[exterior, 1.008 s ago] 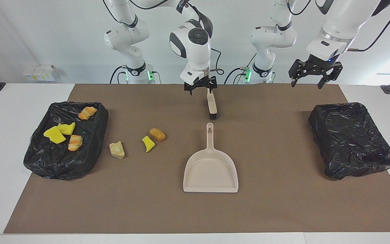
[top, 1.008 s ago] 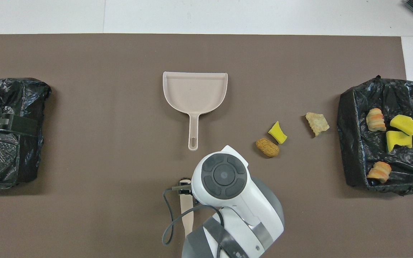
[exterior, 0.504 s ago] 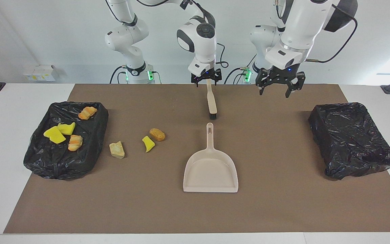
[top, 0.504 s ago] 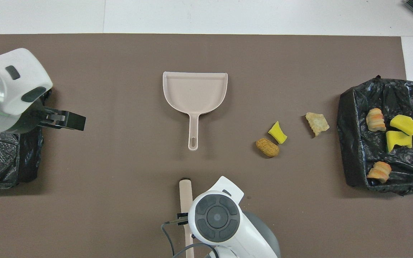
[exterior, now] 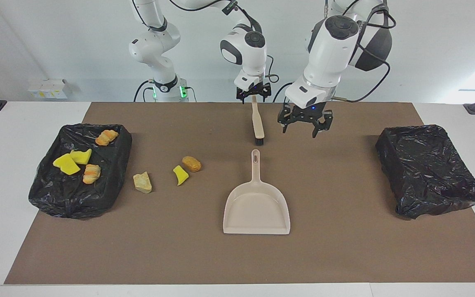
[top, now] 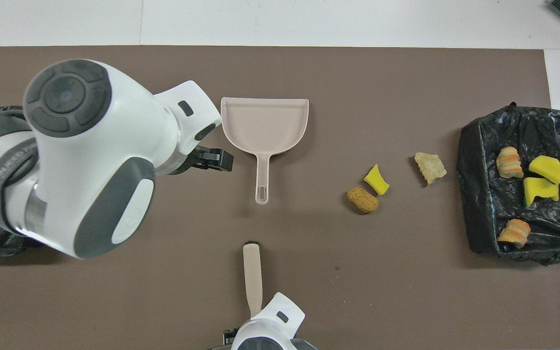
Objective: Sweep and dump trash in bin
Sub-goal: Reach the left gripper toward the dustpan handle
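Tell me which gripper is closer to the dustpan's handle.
Left. The left gripper hangs open above the mat beside the dustpan handle's tip. The right gripper is over the brush, above its handle end.

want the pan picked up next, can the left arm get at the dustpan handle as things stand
Probably yes. The left gripper hangs open over bare mat beside the dustpan, and nothing lies between it and the dustpan handle just below. The right gripper hangs open over the brush's handle end.
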{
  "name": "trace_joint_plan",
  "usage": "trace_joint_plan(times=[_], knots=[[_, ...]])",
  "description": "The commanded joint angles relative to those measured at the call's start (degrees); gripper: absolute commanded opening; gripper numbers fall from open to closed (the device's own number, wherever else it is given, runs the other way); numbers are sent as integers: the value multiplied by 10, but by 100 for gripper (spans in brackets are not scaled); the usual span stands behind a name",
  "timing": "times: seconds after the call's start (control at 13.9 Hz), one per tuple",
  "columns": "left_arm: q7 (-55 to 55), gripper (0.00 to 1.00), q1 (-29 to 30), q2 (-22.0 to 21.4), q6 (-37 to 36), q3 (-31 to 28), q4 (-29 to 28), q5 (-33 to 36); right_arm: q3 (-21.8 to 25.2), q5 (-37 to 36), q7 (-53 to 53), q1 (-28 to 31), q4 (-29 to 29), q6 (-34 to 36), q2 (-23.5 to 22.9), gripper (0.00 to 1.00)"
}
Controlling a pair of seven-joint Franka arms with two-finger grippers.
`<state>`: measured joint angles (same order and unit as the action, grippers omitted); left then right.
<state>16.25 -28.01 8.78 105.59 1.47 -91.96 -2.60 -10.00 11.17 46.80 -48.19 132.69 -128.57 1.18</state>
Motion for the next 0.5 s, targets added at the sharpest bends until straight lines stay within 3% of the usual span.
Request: trace_joint_plan(times=[0.0,0.14,0.43], knots=[[36,100,-31,29,37,-9,-1,-3,1,13,11,-3,15,-19,8,100],[100,100,-53,54,67,-9,-2,-1,1,14,18,-6,15,-19,5,96],[179,100,-66,63,123,-9,-40,0,1,29,24,-7,14,-53,-14,73]])
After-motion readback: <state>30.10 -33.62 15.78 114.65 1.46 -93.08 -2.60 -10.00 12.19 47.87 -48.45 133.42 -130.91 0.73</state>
